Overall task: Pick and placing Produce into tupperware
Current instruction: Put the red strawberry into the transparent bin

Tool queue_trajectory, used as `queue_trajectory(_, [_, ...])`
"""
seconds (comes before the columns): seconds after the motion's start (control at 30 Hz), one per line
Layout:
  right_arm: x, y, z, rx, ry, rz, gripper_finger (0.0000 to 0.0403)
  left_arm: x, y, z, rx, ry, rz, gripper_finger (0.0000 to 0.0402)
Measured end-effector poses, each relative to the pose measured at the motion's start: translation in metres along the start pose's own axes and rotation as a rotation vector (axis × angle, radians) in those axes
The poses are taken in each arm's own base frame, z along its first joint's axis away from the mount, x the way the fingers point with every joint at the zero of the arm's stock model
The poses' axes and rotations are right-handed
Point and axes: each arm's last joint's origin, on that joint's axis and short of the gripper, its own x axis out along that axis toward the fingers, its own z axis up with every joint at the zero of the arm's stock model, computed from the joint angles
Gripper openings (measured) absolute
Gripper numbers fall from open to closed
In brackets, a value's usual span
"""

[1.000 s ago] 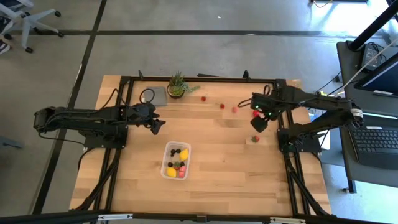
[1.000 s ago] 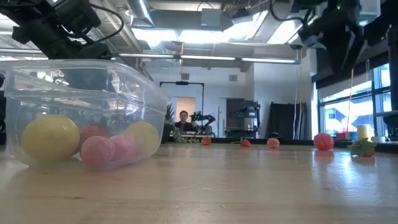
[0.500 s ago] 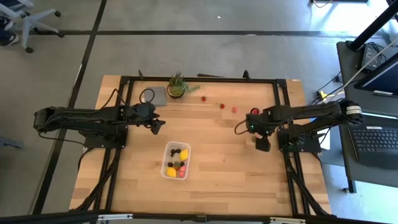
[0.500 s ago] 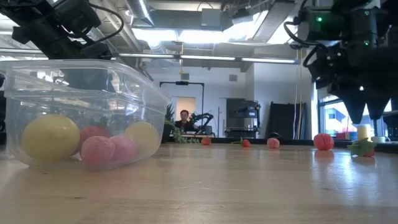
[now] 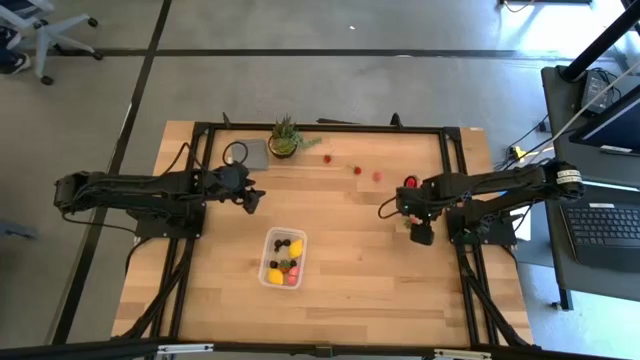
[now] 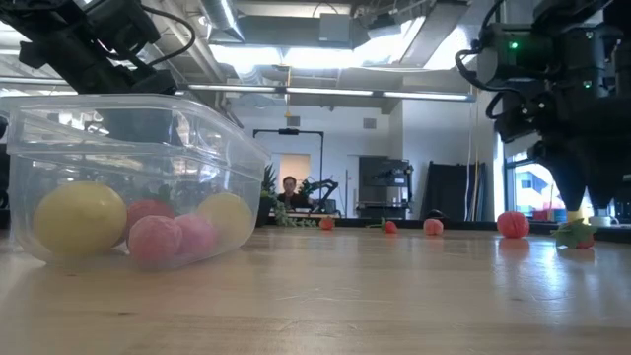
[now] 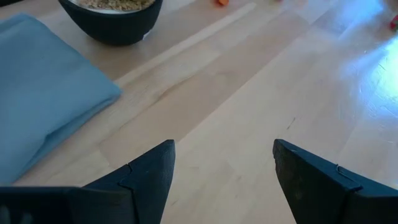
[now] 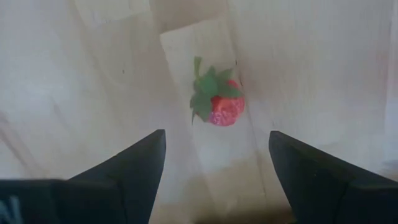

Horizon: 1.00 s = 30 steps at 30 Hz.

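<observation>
The jaws of the right gripper (image 8: 211, 168) are being held wide apart, nothing between them, pointed down at a red strawberry (image 8: 221, 107) with a green leafy cap that is lying on the bare desk (image 5: 350, 280) just ahead of the dark fingers (image 8: 134, 163). In the high view that gripper (image 5: 421, 234) is being carried low over the right side of the desk, and in the low view it is hanging just above the strawberry (image 6: 575, 235). Another red piece (image 5: 409, 182) is lying near the arm, with three more (image 5: 356, 169) being left farther back. Over on the left side, the left gripper (image 5: 253, 200) is being kept above the wood with its jaws open and empty, a blue cloth (image 7: 43, 93) and a dark pot (image 7: 115, 18) being seen beyond its fingers (image 7: 149, 171). Between the arms, the clear tupperware (image 5: 284, 257) is sitting mid-desk, already holding yellow lemons (image 6: 79, 219), pink-red berries (image 6: 156, 239) and dark pieces (image 5: 285, 243). A green spiky plant (image 5: 285, 135) is standing at the far edge.
</observation>
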Motion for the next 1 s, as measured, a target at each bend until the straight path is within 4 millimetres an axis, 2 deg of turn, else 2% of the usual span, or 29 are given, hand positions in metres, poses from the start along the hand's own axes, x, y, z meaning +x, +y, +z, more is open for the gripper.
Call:
queue_trajectory(0.3, [0.012, -0.001, 0.002, 0.045, -0.065, -0.004, 0.0287, 0.0, 0.0, 0.0, -0.001, 0.0, 0.0, 0.0261])
queue_trajectory(0.73, [0.018, 0.0, 0.008, 0.068, -0.074, -0.009, 0.0287, 0.0, 0.0, 0.0, 0.0, 0.0, 0.0, 0.0261])
queue_trajectory(1.0, [0.035, 0.0, 0.012, 0.069, 0.022, -0.036, 0.0287, 0.0, 0.0, 0.0, 0.0, 0.0, 0.001, 0.0261])
